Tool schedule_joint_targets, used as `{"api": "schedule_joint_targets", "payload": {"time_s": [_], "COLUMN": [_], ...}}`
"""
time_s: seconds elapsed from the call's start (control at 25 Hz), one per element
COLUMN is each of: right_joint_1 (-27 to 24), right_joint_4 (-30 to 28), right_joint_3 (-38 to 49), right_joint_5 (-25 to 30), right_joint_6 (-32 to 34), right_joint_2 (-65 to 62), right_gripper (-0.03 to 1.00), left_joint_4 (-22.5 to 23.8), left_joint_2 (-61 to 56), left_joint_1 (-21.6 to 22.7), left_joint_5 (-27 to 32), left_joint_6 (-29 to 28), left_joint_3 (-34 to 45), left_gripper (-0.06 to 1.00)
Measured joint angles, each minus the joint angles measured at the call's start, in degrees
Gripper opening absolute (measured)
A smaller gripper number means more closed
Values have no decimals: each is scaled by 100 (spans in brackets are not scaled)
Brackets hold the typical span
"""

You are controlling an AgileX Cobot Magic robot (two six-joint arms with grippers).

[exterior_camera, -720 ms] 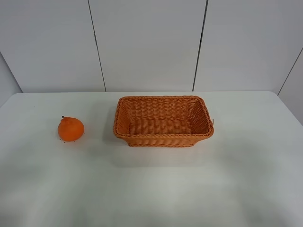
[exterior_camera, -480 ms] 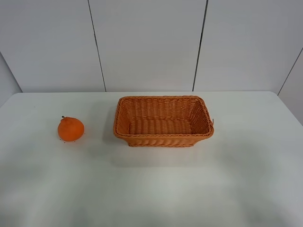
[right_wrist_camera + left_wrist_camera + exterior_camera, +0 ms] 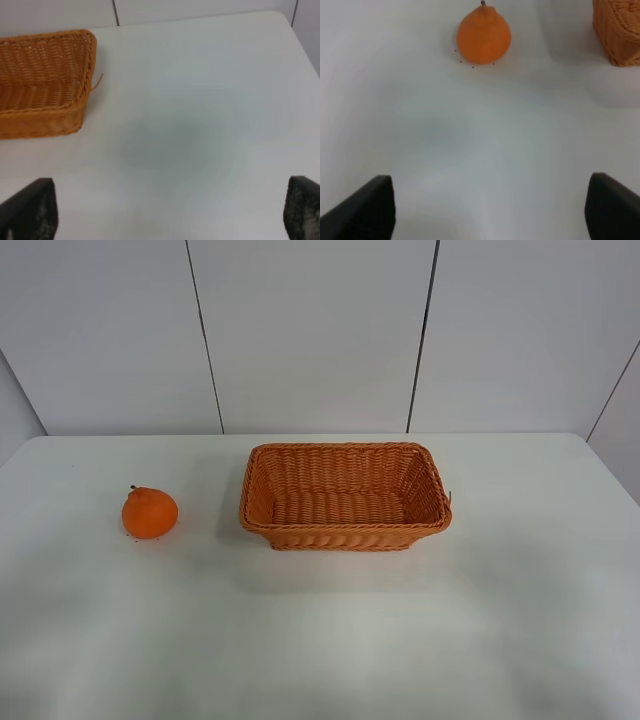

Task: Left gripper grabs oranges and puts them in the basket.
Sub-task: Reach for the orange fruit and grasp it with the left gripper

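The orange [image 3: 150,512], round with a knob and a dark stem on top, sits on the white table [image 3: 330,630] at the left. The empty wicker basket [image 3: 345,496] stands in the middle, to the orange's right. Neither arm shows in the exterior high view. In the left wrist view my left gripper [image 3: 490,210] is open, its two dark fingertips [image 3: 367,210] wide apart, with the orange [image 3: 484,35] well ahead of it and a basket corner [image 3: 619,30] off to one side. My right gripper [image 3: 170,210] is open over bare table near the basket's end [image 3: 45,80].
A pale panelled wall [image 3: 320,330] rises behind the table's far edge. A loose wicker strand [image 3: 96,81] sticks out of the basket's corner.
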Motion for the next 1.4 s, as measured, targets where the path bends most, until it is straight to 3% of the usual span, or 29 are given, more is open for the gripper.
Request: {"api": "schedule_joint_targets", "payload": {"time_s": [0.24, 0.76, 1.4], "right_joint_1": [0, 0, 0], "right_joint_4": [0, 0, 0], "right_joint_3": [0, 0, 0], "right_joint_5": [0, 0, 0], "right_joint_6": [0, 0, 0], "right_joint_2": [0, 0, 0], "right_gripper": [69, 69, 69], "left_joint_4": [-40, -222, -486], "left_joint_2": [1109, 5563, 8564], "left_joint_1": [0, 0, 0], "left_joint_5": [-284, -1518, -2953], "left_joint_6": [58, 142, 827], "left_joint_3": [-514, -1492, -2615], "left_gripper": [87, 87, 87]}}
